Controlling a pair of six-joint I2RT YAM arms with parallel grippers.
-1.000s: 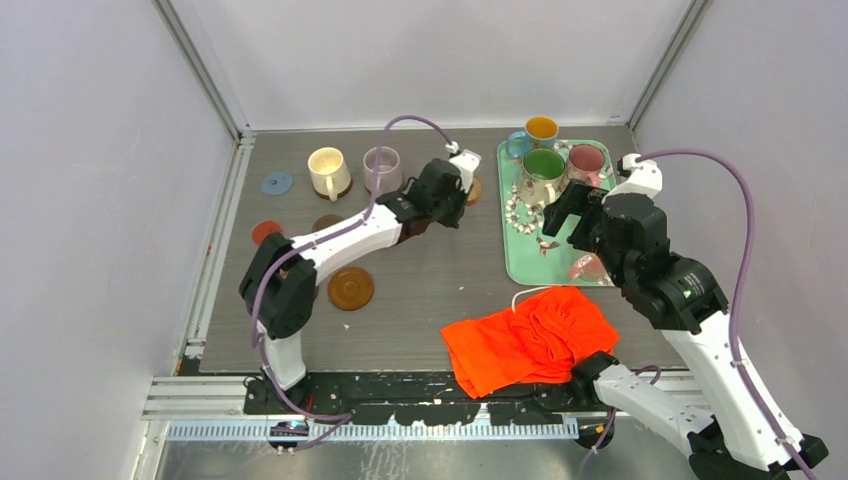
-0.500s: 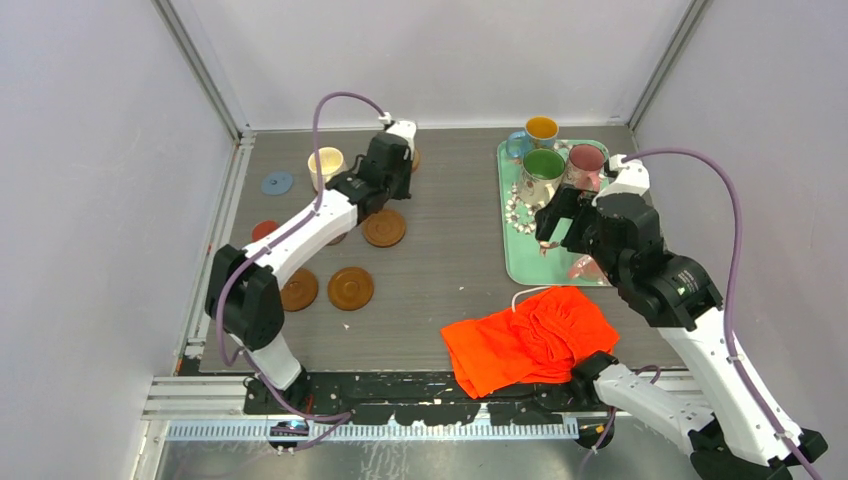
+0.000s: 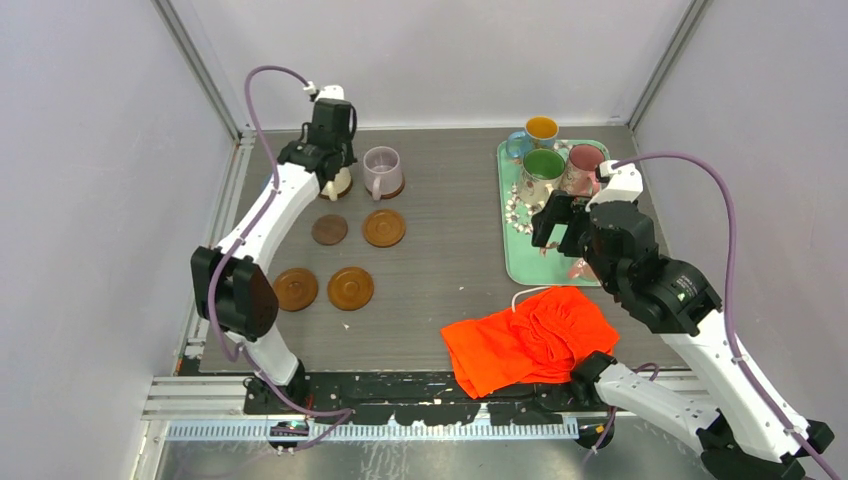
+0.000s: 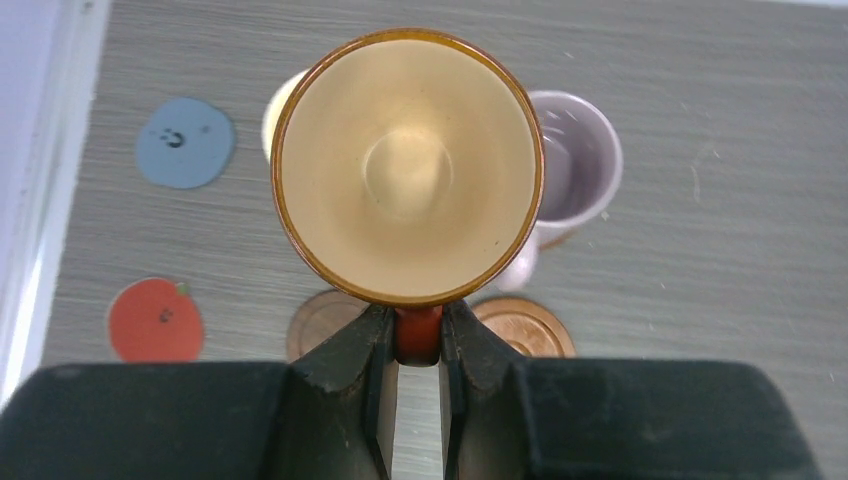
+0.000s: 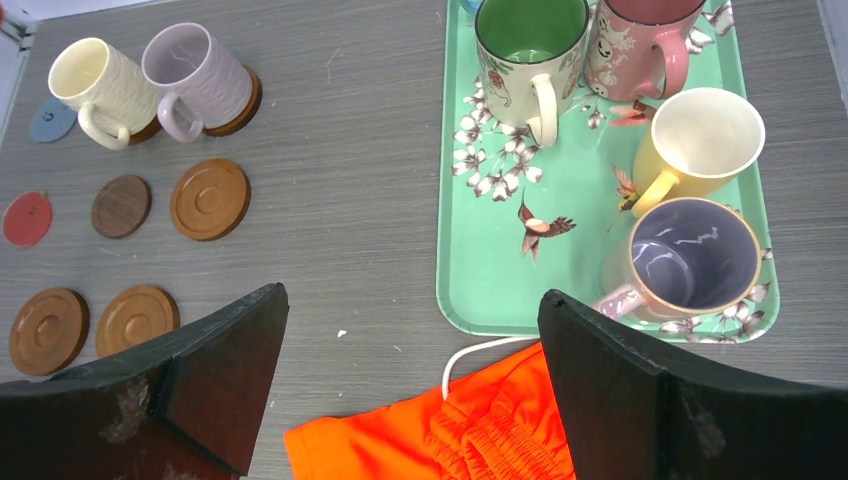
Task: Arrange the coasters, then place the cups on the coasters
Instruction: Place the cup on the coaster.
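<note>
My left gripper [image 4: 417, 335] is shut on the handle of a tiny orange-copper cup [image 4: 408, 165], held above the table's back left [image 3: 330, 125]. To its left lie a blue coaster [image 4: 185, 142] and a red coaster [image 4: 155, 320]. A cream mug [image 5: 95, 80] and a lilac mug [image 5: 195, 70] each stand on a brown coaster. Several bare brown coasters [image 3: 384, 227] lie nearer. Over the tray's near end my right gripper [image 5: 410, 295] hangs open and empty. Green-inside [image 5: 530, 40], pink [image 5: 645, 30], yellow [image 5: 695, 135] and lilac-inside [image 5: 690, 255] cups stand on the tray.
The teal floral tray [image 3: 525, 260] lies at the back right, with a blue cup with orange inside [image 3: 540, 130] at its far edge. An orange cloth [image 3: 530, 338] with a white cord is bunched near the front edge, just below the tray.
The left arm has swung from the middle back to the back left corner, carrying the tiny cup. The right gripper has drifted slightly left over the tray.
</note>
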